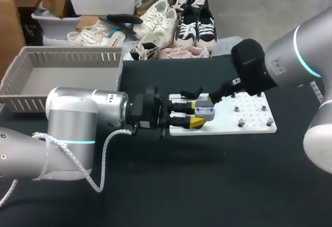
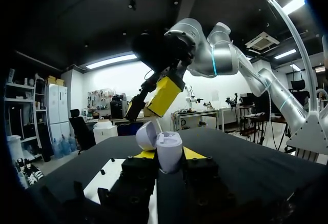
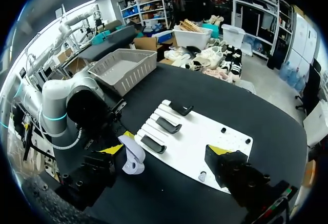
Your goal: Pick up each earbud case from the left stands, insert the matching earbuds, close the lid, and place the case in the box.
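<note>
Case (image 2: 168,149), pale lavender, smooth and rounded, is pinched between the left fingers (image 1: 196,114). Their yellow tips press it from both sides, and its lid is hinged open and leans aside. In the head view it sits just right of centre, over the left part of the white board (image 1: 254,107).

The right fingers (image 1: 213,98) come in from the upper right, spread wide with nothing between them, just beyond the case. Seen from the left wrist, one of their yellow tips hangs close above the open lid. The two arms nearly meet here, so room around the case is tight.

The board is flat and matte, dotted with small holes. A few grey pegs (image 1: 241,123) stand toward its right end, and three low, elongated black stands (image 3: 168,125) lie in a row at the other end.

A grey plastic basket (image 1: 67,58) with slotted walls stands at the upper left, well apart from the board, its near rim partly behind the left arm. A broad stretch of matte black tabletop (image 1: 207,185) runs from the board's near edge down to the frame's lower edge.
</note>
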You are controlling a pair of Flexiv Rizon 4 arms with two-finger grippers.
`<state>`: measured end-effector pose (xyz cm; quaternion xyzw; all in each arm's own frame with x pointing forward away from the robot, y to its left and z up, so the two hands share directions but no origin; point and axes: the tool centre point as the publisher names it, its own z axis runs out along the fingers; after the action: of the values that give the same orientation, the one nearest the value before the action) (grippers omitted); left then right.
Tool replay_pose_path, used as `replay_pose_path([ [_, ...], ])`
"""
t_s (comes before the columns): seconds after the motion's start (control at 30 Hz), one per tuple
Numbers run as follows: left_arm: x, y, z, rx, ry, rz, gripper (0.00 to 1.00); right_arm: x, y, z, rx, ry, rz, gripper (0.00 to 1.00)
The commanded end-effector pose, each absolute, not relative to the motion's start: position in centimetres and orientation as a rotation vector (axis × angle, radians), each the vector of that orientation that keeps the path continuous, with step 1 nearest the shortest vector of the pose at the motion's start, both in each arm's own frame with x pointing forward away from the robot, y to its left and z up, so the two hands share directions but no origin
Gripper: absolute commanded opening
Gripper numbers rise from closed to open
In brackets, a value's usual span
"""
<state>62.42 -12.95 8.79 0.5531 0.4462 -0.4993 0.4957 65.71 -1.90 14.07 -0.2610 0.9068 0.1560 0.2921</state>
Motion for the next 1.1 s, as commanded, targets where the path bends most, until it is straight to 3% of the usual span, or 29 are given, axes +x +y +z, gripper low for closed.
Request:
replay_pose_path([
  [0.03, 62.4, -12.9, 8.8, 1.339, 1.081, -1.208, 0.0, 64.5, -3.9, 16.2, -0.64, 2.404, 0.243, 1.0],
  [0.43, 62.4, -12.9, 8.8, 1.339, 1.081, -1.208, 0.0, 63.8, -10.6, 15.3, -0.537, 2.526, -0.132, 1.0],
  [1.1, 62.4, -12.9, 8.8, 1.339, 1.081, -1.208, 0.0, 63.2, -14.3, 9.6, -0.436, 2.775, -0.313, 1.0],
])
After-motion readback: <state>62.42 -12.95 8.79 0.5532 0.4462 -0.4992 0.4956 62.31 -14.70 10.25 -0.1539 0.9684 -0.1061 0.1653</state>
